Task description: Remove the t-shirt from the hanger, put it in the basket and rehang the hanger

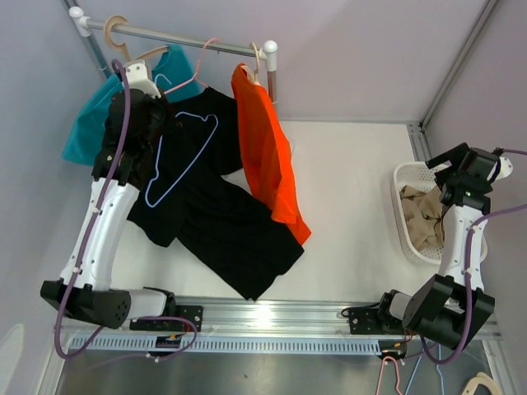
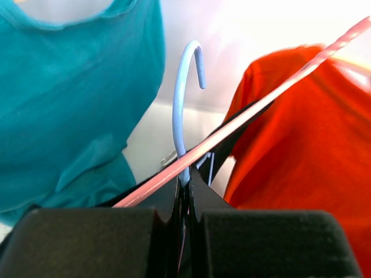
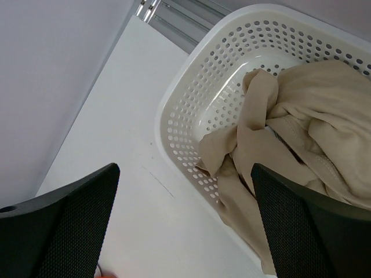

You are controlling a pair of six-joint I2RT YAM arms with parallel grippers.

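The left gripper (image 2: 184, 191) had its fingers pressed together on the neck of the blue hanger (image 2: 176, 116), just under the hook, which rose straight up from the pinch. Holding it there probably gave the firmest control of the wire frame. A pink hanger (image 2: 261, 101) slanted across just beyond the fingertips, touching or nearly touching the blue neck; which of the two could not be told.

A teal shirt (image 2: 75, 98) hung to the gripper's left and an orange shirt (image 2: 301, 150) to its right, so the hand sat in the gap between them, below the rail (image 1: 189, 37).

The black t-shirt (image 1: 222, 222) lay spread on the table under and behind that hand. From above, the blue frame's whole outline showed on top of the cloth, which suggested the shirt was already off, or nearly off, the hanger.

The right gripper (image 3: 185, 226) had its fingers spread wide, holding nothing. A white basket (image 3: 179, 110) with beige cloth (image 3: 313, 116) lay just ahead of it, probably as the drop place.
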